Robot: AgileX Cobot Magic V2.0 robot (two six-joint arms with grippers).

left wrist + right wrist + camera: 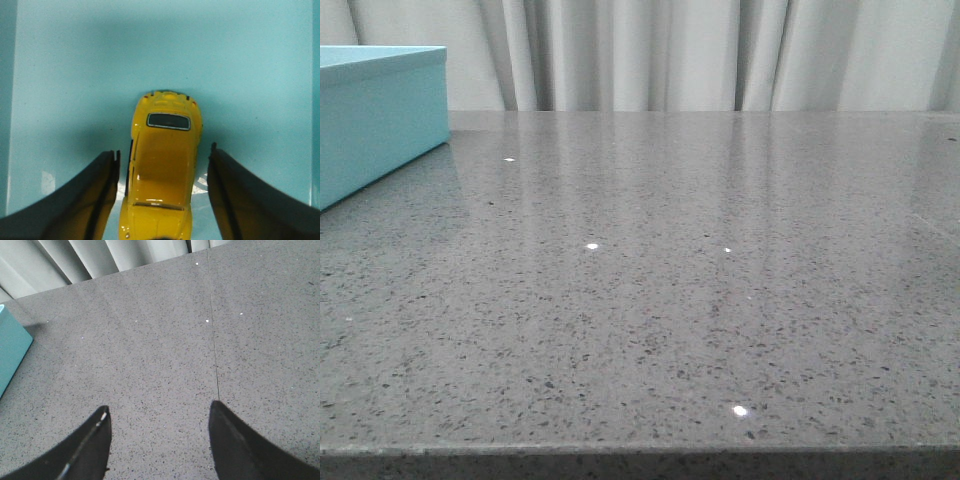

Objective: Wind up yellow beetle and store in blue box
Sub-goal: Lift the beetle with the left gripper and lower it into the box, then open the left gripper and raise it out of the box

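your left gripper [162,187] hangs over the floor of the blue box [65,65], jaws spread wide, a gap on each side of the yellow beetle [162,170] sitting between them; it looks released, so storage seems done. your right gripper [160,440] idles above the bare grey worktop [165,350], jaws wide and holding nothing

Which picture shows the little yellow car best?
The left wrist view. It looks straight down on the beetle, which sits on the blue box floor between the open left gripper fingers, with a gap on each side. The front view and right wrist view show no car at all, only the box's outside and the table.
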